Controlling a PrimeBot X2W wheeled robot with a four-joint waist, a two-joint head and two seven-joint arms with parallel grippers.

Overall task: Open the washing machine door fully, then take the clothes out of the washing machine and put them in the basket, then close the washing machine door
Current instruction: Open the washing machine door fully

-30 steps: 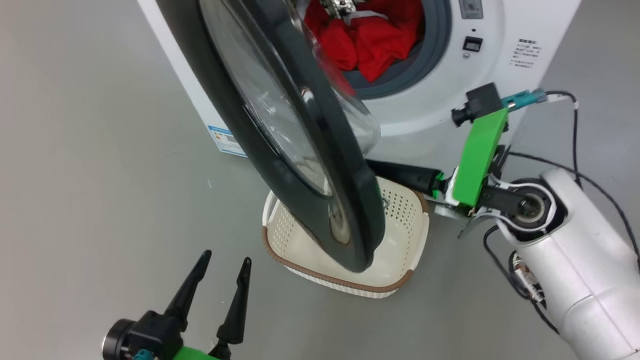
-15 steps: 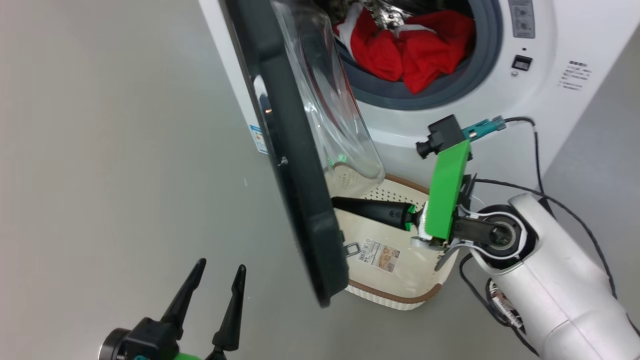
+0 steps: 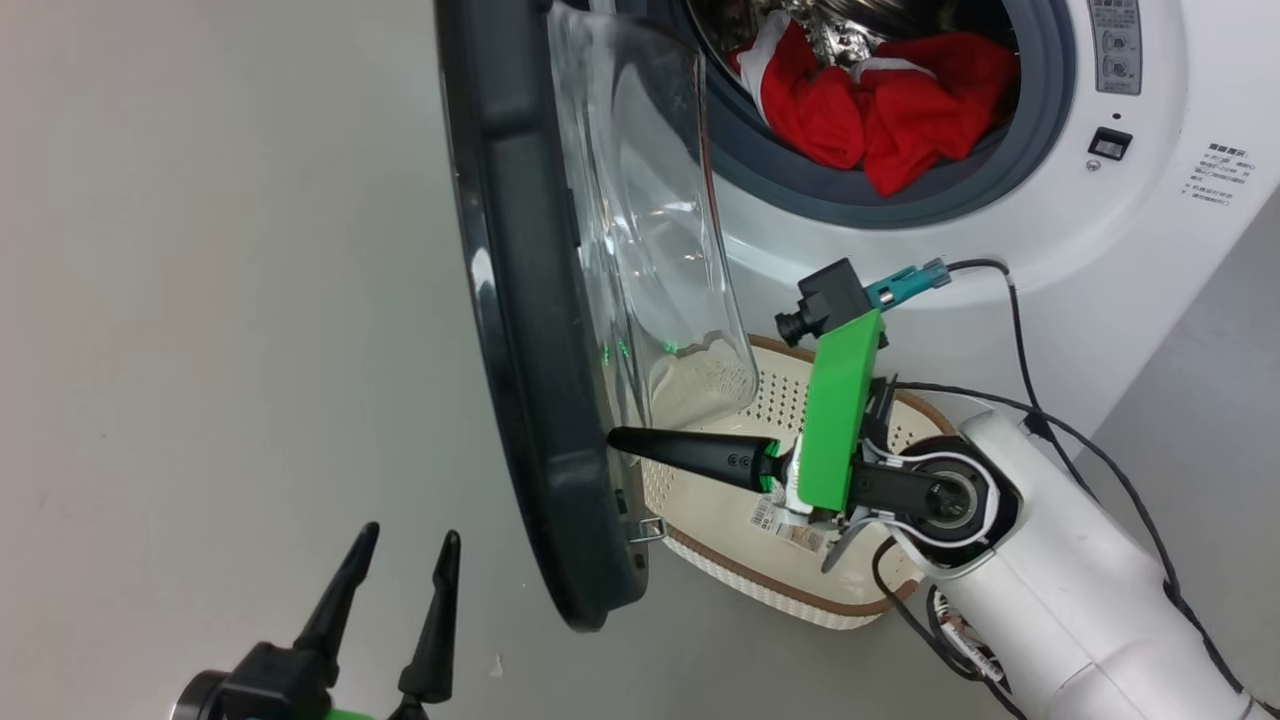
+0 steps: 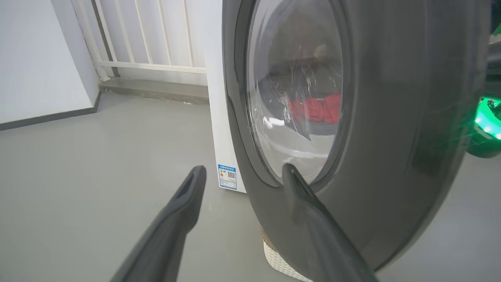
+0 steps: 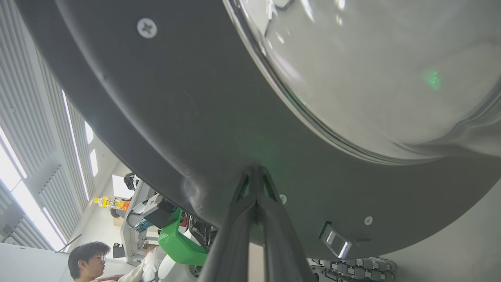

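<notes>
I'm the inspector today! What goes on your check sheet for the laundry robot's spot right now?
Surface: smooth grey floor.
Job's things: washing machine door open, swung out above the left end of the basket; clothes inside the washing machine; basket on the floor, no clothes in it.
Clutter: one small pale speck on the floor.
Grippers: right gripper shut, tips against the door's inner rim; left gripper open, holding nothing.
Cables: black cable loops from the wrist camera on the right arm.
Surroundings: white railing behind the machine; a person sitting nearby.
</notes>
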